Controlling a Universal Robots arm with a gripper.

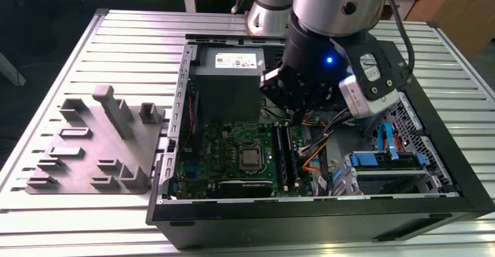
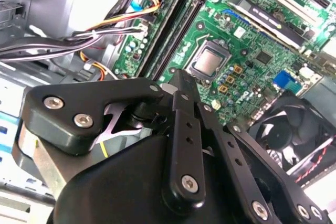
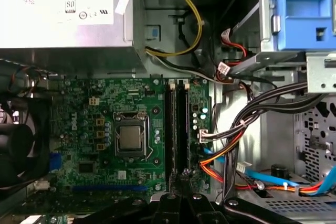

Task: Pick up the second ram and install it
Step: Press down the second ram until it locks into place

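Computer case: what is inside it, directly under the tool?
Inside the computer case, the tool hangs over two parallel memory slots on the motherboard, beside the processor. Its fingers cover the slots' near end, shut and holding no stick.

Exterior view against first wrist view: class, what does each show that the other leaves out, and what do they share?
Exterior view's own: the grey fixture plate on the slatted table, and the robot arm above the open computer case. First wrist view's own: a looping yellow cable and a black fan. Shared: the green motherboard, its processor socket, the two memory slots and the blue drive bay.
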